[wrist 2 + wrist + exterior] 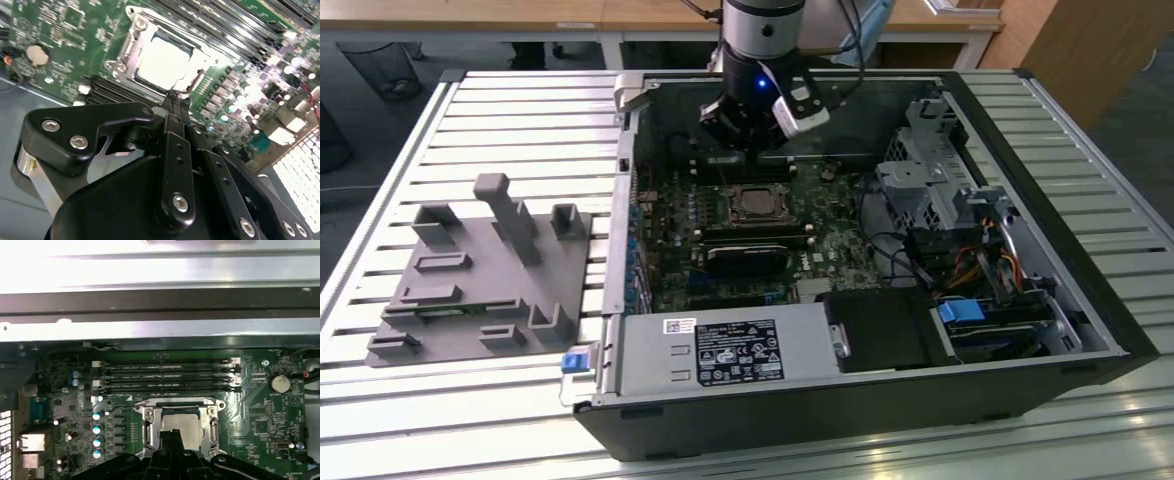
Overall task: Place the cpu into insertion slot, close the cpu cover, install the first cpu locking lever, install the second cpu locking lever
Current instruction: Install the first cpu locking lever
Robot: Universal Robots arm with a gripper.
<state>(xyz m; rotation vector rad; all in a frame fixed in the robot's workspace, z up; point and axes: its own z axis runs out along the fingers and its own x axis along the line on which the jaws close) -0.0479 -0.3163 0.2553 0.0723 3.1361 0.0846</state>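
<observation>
The fingers are pressed together, nothing between them; their tips are just beside one edge of the cpu; it lies flat, framed by the cpu cover.

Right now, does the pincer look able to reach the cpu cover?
Probably yes. The pincer hangs right at the edge of the cpu cover, which lies flat over the cpu, and nothing stands between them.
</observation>
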